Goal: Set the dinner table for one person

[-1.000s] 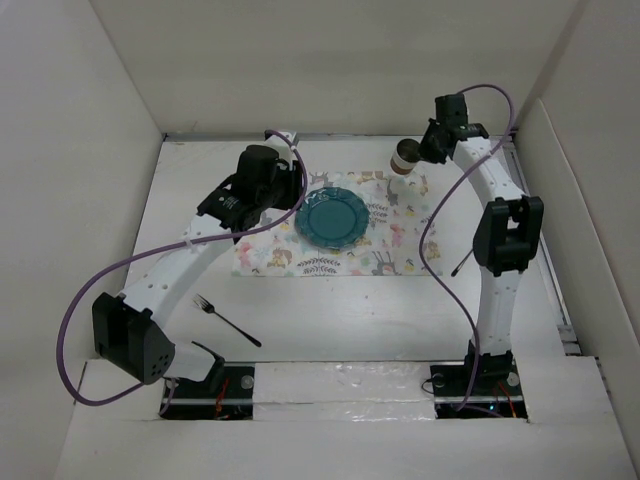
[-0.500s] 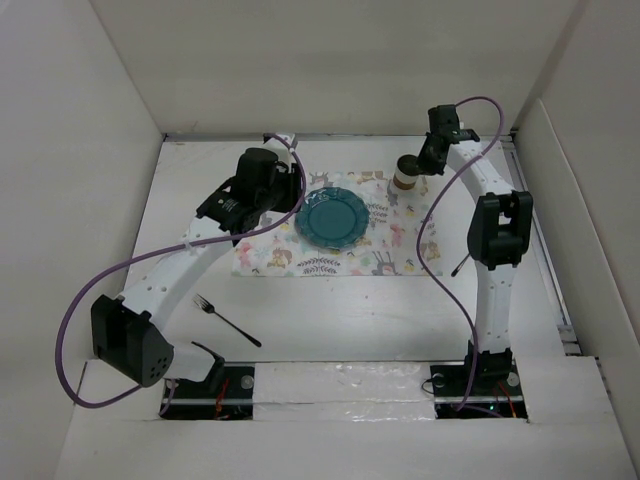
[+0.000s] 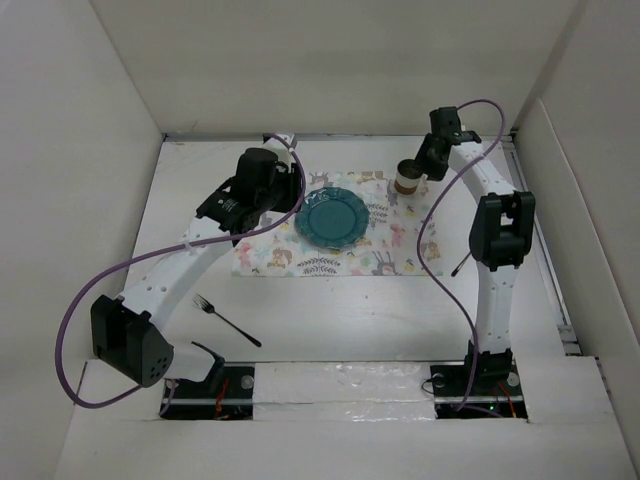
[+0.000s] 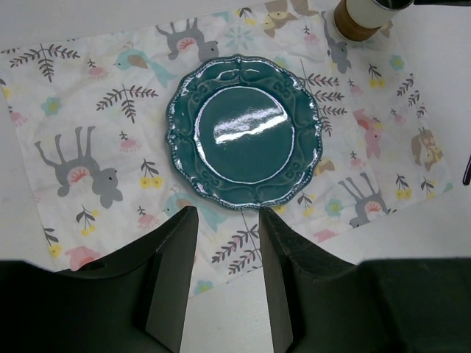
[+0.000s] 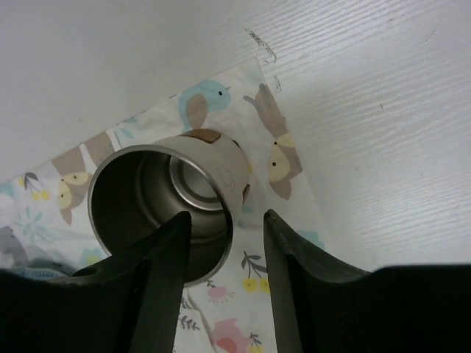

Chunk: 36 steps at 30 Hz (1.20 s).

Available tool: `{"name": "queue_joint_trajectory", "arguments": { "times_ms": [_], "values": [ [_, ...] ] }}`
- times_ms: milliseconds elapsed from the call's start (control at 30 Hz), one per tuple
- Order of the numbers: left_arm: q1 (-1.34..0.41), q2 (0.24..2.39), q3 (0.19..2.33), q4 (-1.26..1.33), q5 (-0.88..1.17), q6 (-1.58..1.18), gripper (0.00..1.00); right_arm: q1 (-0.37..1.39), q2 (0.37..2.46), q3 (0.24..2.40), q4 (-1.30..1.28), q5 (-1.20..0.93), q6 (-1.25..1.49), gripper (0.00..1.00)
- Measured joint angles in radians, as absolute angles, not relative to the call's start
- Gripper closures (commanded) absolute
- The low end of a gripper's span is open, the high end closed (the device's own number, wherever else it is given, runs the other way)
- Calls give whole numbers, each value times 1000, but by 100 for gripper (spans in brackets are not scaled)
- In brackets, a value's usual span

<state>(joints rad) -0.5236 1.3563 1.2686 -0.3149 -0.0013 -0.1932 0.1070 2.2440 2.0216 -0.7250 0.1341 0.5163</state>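
- Dinner table (image 3: 330, 310): white matte surface filling the floor of the top view, walled on three sides. Both arm bases sit at its 6 o'clock edge.
- Placemat (image 3: 392, 250): animal-and-leaf print, lying flat on the table from the centre toward 12 o'clock.
- Plate (image 3: 331, 217): teal with a scalloped rim, resting on the middle of the placemat.
- Cup (image 3: 407, 178): metal with a brown band, upright on the placemat's far right corner, at 2 o'clock from the plate and apart from it.
- Fork (image 3: 226, 320): dark, lying on bare table at 7 o'clock from the plate, well apart from the placemat.
- Left gripper (image 4: 223, 217): fingers partly open with nothing between them, hovering over the placemat's near edge at the plate's 6 o'clock.
- Right gripper (image 5: 224, 220): fingers parted, straddling the cup's rim. One finger is over the mouth and the other is outside the wall, with a gap visible on the outer side.
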Motion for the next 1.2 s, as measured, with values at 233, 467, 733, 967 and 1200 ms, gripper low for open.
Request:
{"name": "queue_joint_trajectory", "arguments": {
  "times_ms": [233, 467, 733, 967, 1200],
  "values": [
    [-524, 1356, 1300, -342, 57, -203, 100, 12, 1882, 1661, -576, 78, 550, 100],
    [-524, 1298, 1294, -330, 134, -220, 94, -236, 1508, 1139, -418, 78, 640, 83],
    [-576, 1237, 1198, -316, 153, -233, 79, -315, 1598, 986, -478, 8, 607, 56],
    [-616, 1238, 1196, -317, 129, -229, 79, -299, 1665, 1020, -486, -26, 551, 60],
    [-614, 1237, 1180, -309, 120, -230, 79, -286, 1739, 1066, -503, 7, 524, 73]
  ]
}}
